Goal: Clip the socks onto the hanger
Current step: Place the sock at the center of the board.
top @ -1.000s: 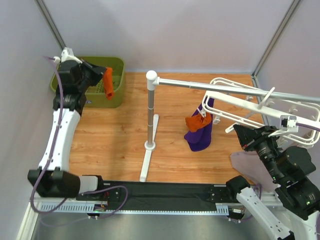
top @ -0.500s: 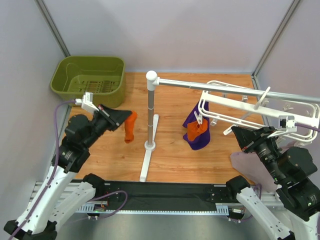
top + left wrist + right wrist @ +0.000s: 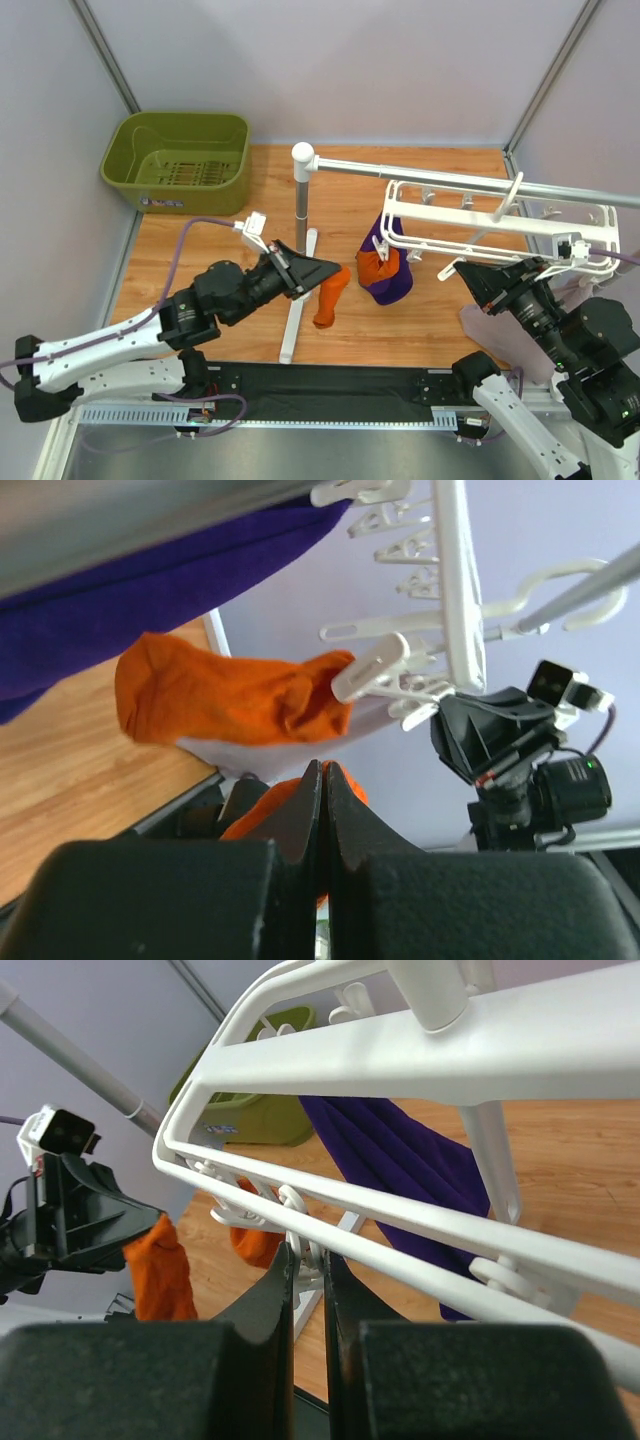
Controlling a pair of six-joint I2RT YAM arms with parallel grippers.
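Note:
My left gripper is shut on an orange-red sock that hangs from it just right of the post; in the left wrist view the sock shows behind the closed fingertips. A second orange-red sock hangs from a clip on the white hanger, in front of a dark purple cloth. My right gripper is shut on a white clip under the hanger's near bar. The held sock is a short way left of the hanger.
A silver rail on a white post with a floor base carries the hanger. A green basket stands at the back left. A pale lilac cloth lies near the right arm.
My left arm has swung from the green basket down and right past the post, carrying the sock. The hanger with its clipped sock has shifted left, held by my right gripper.

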